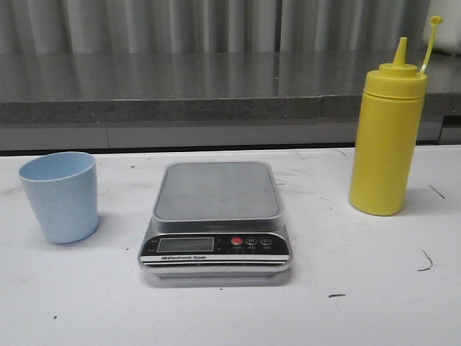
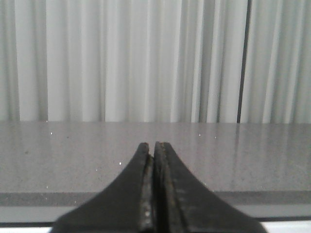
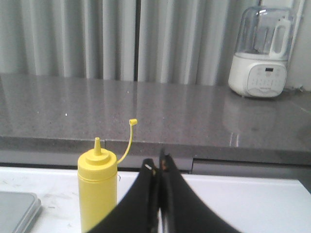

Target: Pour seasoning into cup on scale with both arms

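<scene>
While both claws, left claw [image 2: 154, 145] and right claw [image 3: 159, 162], sat clenched on nothing, the scale [image 1: 216, 220] was mid-table [image 1: 374, 303], empty, pale blue cup [image 1: 60, 196] on its left, yellow seasoning bottle [image 1: 385, 140] upright on its right.

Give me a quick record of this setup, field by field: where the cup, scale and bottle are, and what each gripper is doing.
cup: pale blue cup upright on the table, left of the scale, not on it
scale: scale at centre, platform bare, display unreadable
bottle: yellow bottle upright, right of the scale, cap off the nozzle and hanging on its tether
left gripper: left gripper shut, holding nothing
right gripper: right gripper shut, holding nothing, bottle beside it
background: white appliance on the grey counter
</scene>
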`<action>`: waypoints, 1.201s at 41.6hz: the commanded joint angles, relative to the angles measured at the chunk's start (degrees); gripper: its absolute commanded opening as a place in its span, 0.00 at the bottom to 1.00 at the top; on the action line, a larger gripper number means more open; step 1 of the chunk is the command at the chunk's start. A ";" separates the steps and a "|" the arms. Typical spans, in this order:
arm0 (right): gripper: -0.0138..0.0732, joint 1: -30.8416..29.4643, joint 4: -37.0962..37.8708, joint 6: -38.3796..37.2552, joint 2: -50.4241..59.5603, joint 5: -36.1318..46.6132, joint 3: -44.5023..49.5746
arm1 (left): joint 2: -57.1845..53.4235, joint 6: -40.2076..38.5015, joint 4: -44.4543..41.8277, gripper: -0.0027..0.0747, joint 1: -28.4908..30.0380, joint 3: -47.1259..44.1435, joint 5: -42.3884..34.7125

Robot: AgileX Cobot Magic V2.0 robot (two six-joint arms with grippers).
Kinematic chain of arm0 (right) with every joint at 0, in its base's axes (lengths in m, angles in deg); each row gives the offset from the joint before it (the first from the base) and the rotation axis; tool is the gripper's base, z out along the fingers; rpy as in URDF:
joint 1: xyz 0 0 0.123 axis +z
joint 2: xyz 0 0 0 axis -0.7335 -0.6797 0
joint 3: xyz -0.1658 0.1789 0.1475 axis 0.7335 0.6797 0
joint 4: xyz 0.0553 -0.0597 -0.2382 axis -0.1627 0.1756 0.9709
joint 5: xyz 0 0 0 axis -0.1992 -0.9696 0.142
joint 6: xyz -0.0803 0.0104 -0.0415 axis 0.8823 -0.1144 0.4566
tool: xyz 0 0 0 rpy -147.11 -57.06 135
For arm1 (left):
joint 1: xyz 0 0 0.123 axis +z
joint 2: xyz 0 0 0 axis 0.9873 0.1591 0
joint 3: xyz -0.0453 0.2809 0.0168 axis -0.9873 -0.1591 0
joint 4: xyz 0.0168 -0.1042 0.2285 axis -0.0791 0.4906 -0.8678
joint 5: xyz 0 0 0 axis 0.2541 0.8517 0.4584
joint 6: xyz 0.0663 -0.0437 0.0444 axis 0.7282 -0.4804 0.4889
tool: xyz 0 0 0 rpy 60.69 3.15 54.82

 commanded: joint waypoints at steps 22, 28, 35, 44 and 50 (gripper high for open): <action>0.08 -0.33 0.79 0.36 -24.60 -6.07 -6.04 | 18.09 -0.38 -0.21 0.01 0.12 4.73 6.60; 0.08 -0.33 0.67 0.36 -26.80 -6.97 -6.04 | 20.05 -0.38 -0.21 0.01 0.12 4.73 6.92; 0.30 -0.33 0.67 0.36 -27.14 -7.08 -6.04 | 22.74 -0.38 -0.21 0.06 0.12 4.73 8.75; 0.75 -0.33 0.67 0.36 -27.26 -7.13 -6.04 | 25.79 -0.38 1.16 0.55 0.12 4.73 8.65; 0.77 -0.33 0.67 0.36 -27.44 -7.20 -6.04 | 28.93 -0.14 1.59 0.65 -1.16 7.61 11.34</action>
